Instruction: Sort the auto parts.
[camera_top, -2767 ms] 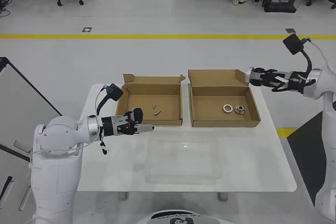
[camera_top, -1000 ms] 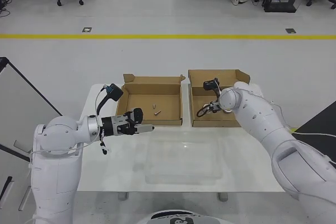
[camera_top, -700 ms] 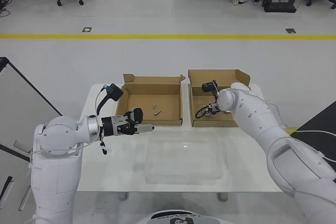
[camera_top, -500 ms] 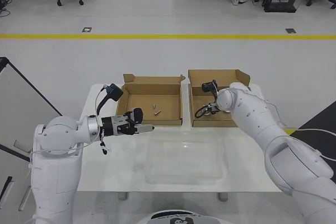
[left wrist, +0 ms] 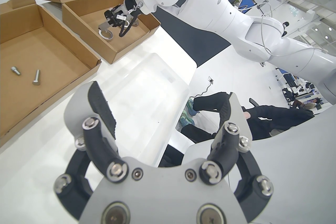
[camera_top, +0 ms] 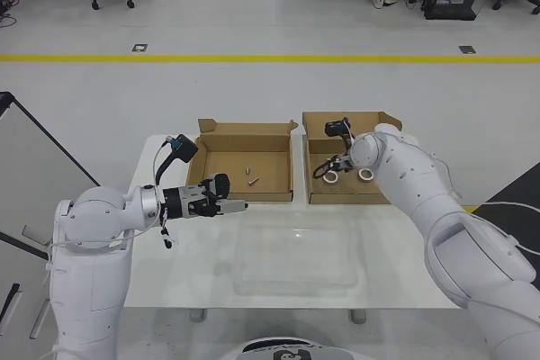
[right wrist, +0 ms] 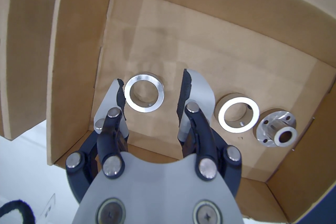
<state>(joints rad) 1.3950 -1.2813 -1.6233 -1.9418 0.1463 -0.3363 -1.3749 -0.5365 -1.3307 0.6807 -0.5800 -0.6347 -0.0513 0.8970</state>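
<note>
My right gripper (right wrist: 152, 79) (camera_top: 329, 167) hangs open inside the right cardboard box (camera_top: 317, 193). A metal ring (right wrist: 160, 95) (camera_top: 330, 178) lies flat on the box floor and is seen between its spread fingers. Beside it rest a second ring (right wrist: 220, 114) (camera_top: 366, 174) and a flanged metal hub (right wrist: 265, 128). My left gripper (left wrist: 162, 96) (camera_top: 238, 206) is open and holds nothing, over the table in front of the left box (camera_top: 196, 166). Two bolts (left wrist: 36, 77) (camera_top: 252, 175) lie in that box.
A clear plastic bin (camera_top: 292, 256) stands on the white table (camera_top: 414, 270) in front of both boxes. The boxes sit side by side at the table's far edge with their flaps up. The right arm stretches over the table's right side.
The right arm swung in from the far right to the right box. Its gripper has drawn back a little, and a second ring now lies on the box floor. The left arm has stayed still.
</note>
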